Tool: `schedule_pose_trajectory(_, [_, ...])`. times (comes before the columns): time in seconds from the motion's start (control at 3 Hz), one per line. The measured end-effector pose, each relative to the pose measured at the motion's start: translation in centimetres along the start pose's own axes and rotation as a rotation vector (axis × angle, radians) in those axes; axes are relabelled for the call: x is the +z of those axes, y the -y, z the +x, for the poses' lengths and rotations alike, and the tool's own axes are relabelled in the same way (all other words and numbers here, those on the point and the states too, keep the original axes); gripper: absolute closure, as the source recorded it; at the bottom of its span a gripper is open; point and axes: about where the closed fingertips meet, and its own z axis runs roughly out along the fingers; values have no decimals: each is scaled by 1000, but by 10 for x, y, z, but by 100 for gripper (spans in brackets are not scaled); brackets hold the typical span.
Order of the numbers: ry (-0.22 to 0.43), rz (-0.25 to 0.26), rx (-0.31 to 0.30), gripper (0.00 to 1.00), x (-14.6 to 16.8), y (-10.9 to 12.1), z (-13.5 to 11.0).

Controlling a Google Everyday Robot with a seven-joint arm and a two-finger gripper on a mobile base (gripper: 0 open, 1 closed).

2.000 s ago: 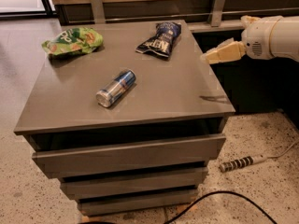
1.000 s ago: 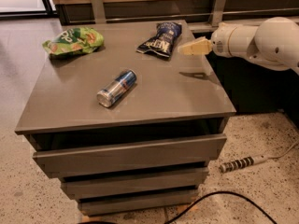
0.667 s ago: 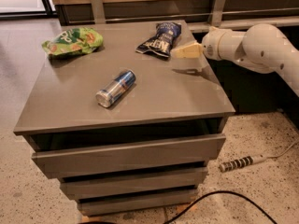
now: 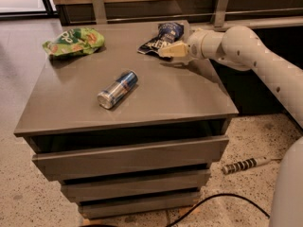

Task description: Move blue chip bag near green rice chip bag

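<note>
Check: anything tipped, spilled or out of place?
Only the drink can, on its side in the middle; no spill visible. The hand is at the blue chip bag; the green rice chip bag lies back left.

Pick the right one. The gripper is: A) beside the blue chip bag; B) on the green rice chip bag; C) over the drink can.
A: the gripper sits at the edge of the blue chip bag, away from the drink can and the green rice chip bag.
</note>
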Motion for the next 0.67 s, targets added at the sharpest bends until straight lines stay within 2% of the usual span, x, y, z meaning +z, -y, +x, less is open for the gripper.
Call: schedule_pose_trajectory(0.67, [-40, 13, 34, 1, 35, -2, 1])
